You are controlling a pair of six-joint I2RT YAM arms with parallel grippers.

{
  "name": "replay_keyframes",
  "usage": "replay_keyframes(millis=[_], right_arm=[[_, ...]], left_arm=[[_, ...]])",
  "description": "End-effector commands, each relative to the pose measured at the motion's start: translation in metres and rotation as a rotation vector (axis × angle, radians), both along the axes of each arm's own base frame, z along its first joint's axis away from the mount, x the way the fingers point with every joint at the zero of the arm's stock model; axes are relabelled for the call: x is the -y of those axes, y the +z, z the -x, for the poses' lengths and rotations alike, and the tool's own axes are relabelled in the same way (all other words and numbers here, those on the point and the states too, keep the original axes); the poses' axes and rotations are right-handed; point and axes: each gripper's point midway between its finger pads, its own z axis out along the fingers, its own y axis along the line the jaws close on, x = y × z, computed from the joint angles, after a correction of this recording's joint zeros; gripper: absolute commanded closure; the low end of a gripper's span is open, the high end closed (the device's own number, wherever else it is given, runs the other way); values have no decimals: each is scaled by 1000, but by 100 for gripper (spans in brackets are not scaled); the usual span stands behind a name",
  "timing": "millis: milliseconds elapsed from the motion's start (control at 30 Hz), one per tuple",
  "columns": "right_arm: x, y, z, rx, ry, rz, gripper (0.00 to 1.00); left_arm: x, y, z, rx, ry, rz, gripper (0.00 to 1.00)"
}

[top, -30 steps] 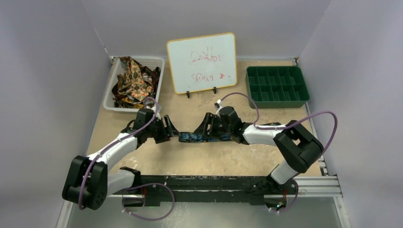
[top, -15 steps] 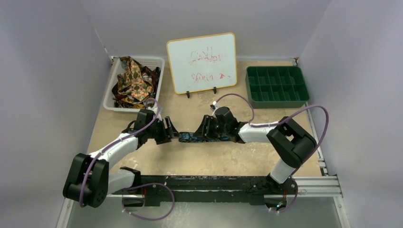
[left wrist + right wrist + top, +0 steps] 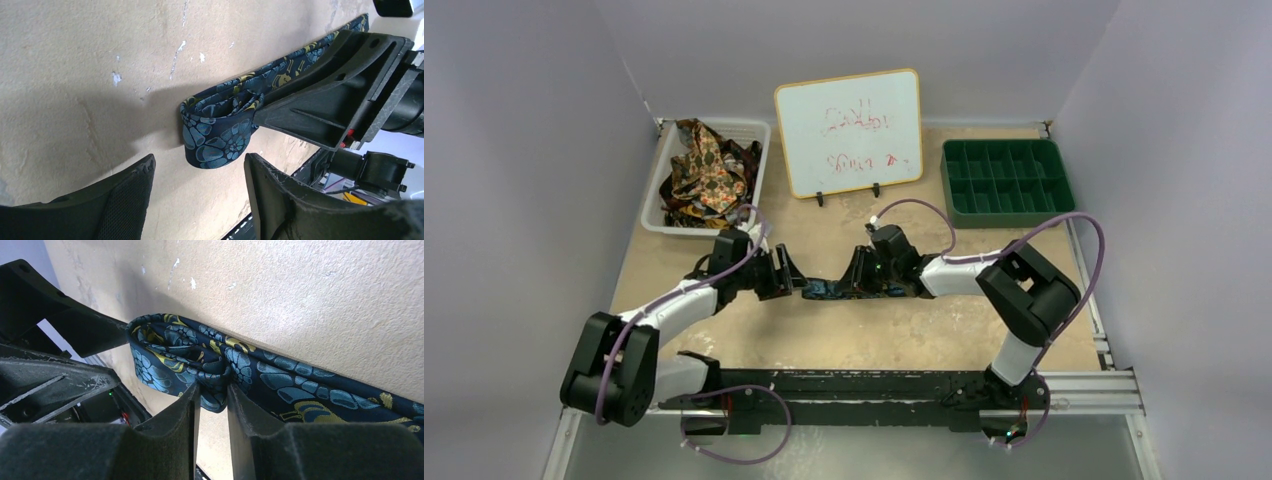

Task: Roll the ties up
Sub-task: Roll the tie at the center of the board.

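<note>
Pale walls (image 3: 524, 150) box in a scuffed beige worktop (image 3: 844, 345), with spare ties (image 3: 706, 170) heaped in the white basket (image 3: 759, 128) at the back left. The navy tie (image 3: 300, 380) lies stretched across mid-worktop. Your right jaws are nearly closed, pinching its first fold (image 3: 215, 142), and your left jaws sit wide open just beside it, holding nothing. My worry: that rough surface drags the fabric, and the slippery fold slides out or rolls crooked.
</note>
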Motion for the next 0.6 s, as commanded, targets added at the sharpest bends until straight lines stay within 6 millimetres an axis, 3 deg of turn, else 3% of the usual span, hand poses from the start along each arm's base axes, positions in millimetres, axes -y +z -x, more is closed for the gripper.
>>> replay_keyframes(millis=[0,567], right_arm=[[2,-2,-7,3,-17,31,72],[10,-27,1,-67,-21,79,82]], left_arm=[[10,8,-8,87,-65,55,37],[20,-8,-2,67,-125,131,42]])
